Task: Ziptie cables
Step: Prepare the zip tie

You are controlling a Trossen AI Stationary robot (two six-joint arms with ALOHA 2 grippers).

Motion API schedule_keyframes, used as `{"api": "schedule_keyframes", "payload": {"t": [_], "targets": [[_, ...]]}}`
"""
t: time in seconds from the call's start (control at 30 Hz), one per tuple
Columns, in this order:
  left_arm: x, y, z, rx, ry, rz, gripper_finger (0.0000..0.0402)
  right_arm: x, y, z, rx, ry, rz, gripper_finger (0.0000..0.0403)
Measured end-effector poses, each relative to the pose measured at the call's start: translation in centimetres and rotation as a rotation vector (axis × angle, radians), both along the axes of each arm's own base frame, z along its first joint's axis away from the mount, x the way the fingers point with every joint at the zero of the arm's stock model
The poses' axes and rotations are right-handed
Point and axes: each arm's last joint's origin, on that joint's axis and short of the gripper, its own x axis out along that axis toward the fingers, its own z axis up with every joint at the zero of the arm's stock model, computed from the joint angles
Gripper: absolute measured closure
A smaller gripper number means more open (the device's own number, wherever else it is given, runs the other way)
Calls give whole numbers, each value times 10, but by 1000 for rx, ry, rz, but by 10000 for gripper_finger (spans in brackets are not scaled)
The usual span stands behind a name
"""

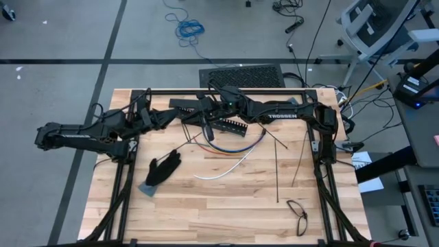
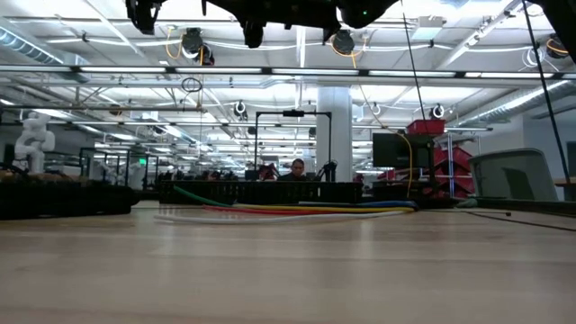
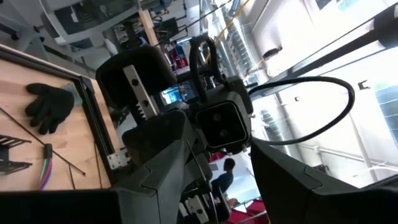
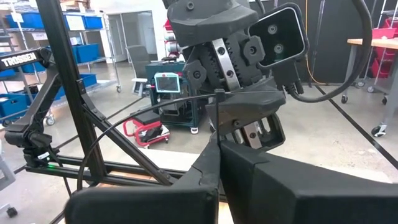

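Right end effector [image 4: 217,146]: pinched shut on a thin black strip [image 4: 143,115], high up toward 12 o'clock.
Left end effector [image 3: 221,155]: half open, facing it, holding nothing I can see.
Cables [image 1: 236,145]: flat on the bench [image 1: 206,206], at 6 o'clock of both.
Risk: the strip may slip or close up empty, because no cable is inside it.

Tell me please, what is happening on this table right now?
Two robot arms have met in the air above the back of the wooden table. The right gripper is shut on a thin black strip, and the left gripper faces it closely, partly open. The cables lie loose on the table beside a black slotted bar, not yet tied. A black glove, more black strips and a pair of glasses also lie there.
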Motion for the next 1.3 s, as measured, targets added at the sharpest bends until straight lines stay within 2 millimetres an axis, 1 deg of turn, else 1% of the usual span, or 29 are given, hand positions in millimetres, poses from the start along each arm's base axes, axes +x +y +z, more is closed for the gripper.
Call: {"api": "schedule_keyframes", "payload": {"t": [0.33,0.43,0.53,0.77,0.87,0.93,1.07,1.3], "targets": [[0,0,0,2,2,-9,220,0,0,0,0,0,0,403],[2,0,-2,11,16,-7,229,0,0,0,0,0,0,403],[3,0,-2,29,28,-4,259,0,0,0,0,0,0,403],[3,0,-2,55,37,4,357,0,0,0,0,-1,0,403],[3,0,-2,56,35,8,391,0,0,0,-1,-2,0,403],[3,0,-2,52,31,7,397,0,0,0,-1,-3,0,403],[3,0,-2,55,31,6,390,0,0,0,-1,-4,0,403],[2,0,-2,78,38,6,400,0,0,1,-1,-6,0,403]]}}
